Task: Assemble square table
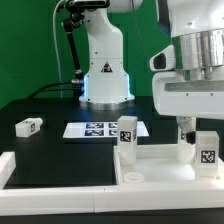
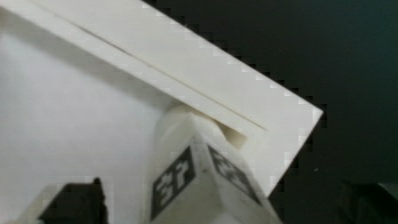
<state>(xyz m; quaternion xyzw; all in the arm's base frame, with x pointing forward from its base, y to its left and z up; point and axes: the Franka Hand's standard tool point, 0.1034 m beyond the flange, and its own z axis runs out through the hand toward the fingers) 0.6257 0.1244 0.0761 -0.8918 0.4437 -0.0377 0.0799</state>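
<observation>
Loose leg (image 1: 28, 126): lies on your table (image 1: 45, 150), exterior view's left of marker board (image 1: 100, 130).
Slab (image 1: 165, 170): in front of that board; you see standing leg (image 1: 127, 135) on its corner.

Smooth white plastic slab (image 1: 160, 165), matt black worktop (image 1: 50, 148)

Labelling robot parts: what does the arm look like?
Glossy white arm of rounded segments, with a black cable beside it and a bluish light with a dark triangle mark at its base. The wrist housing is a white and grey block; the fingers look dark.
</observation>
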